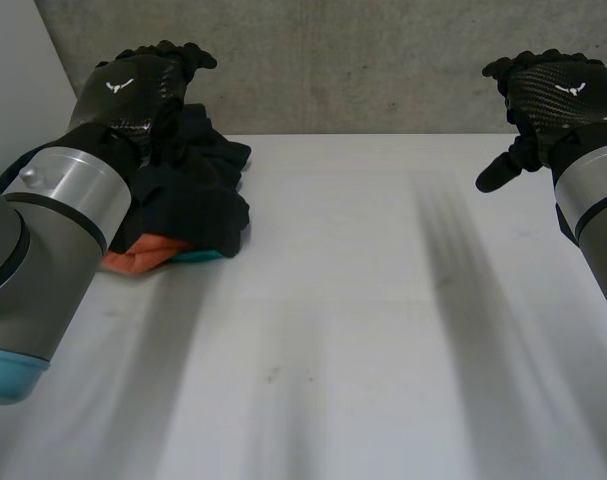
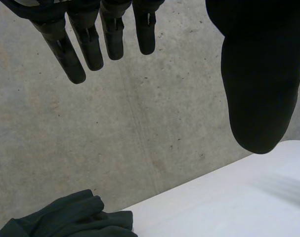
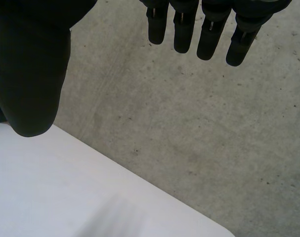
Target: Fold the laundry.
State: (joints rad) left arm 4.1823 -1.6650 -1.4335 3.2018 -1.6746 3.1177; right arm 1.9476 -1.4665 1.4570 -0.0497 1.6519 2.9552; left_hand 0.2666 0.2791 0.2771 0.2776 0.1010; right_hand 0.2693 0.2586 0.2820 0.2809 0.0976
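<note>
A heap of laundry sits at the table's far left: a dark, nearly black garment (image 1: 205, 190) on top, with orange cloth (image 1: 141, 257) and a strip of teal cloth (image 1: 198, 256) under it. My left hand (image 1: 138, 95) hovers above the heap's far left side, fingers straight and empty. In the left wrist view its fingers (image 2: 85, 42) and thumb (image 2: 258, 84) spread above the dark garment (image 2: 75, 217). My right hand (image 1: 548, 95) is raised at the far right, open, thumb pointing inward. The right wrist view shows its fingers (image 3: 209, 27) straight and its thumb (image 3: 31, 74) apart, with nothing between them.
The white table (image 1: 363, 320) stretches from the middle to the right. A grey concrete wall (image 1: 363, 60) stands right behind its far edge. My left forearm (image 1: 53, 230) lies over the table's left side, in front of the heap.
</note>
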